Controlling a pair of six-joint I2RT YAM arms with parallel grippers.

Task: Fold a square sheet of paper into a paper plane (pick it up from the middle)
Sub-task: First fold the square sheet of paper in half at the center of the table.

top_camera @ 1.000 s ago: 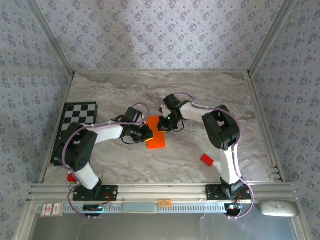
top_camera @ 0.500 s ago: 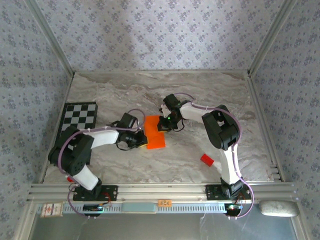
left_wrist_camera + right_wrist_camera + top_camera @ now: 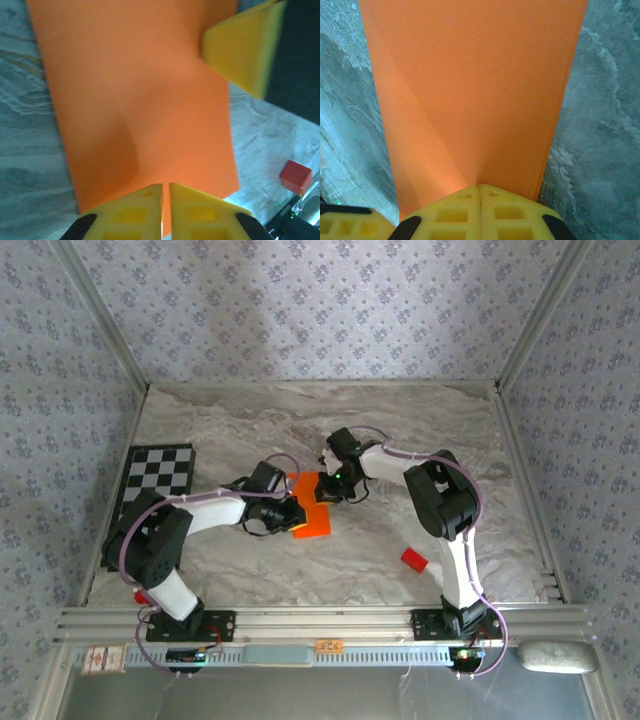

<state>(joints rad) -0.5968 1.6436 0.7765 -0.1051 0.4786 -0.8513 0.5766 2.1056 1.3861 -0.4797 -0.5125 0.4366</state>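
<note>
The square sheet of paper [image 3: 314, 520] is thin, matte, bright orange, folded to a smooth oblong with one soft diagonal crease; it lies mid-counter [image 3: 420, 430] on grey marbled stone. The left gripper [image 3: 162, 187] has its yellow foam fingers [image 3: 130, 215] slightly open just above the sheet's 9 o'clock edge, and the right gripper [image 3: 479, 187] pinches the 1 o'clock corner. A flat checkerboard mat [image 3: 158, 472] sits at 10 o'clock, well apart, and a small red block [image 3: 414, 560] at 4 o'clock. The left wrist overlaps the sheet's edge
</note>
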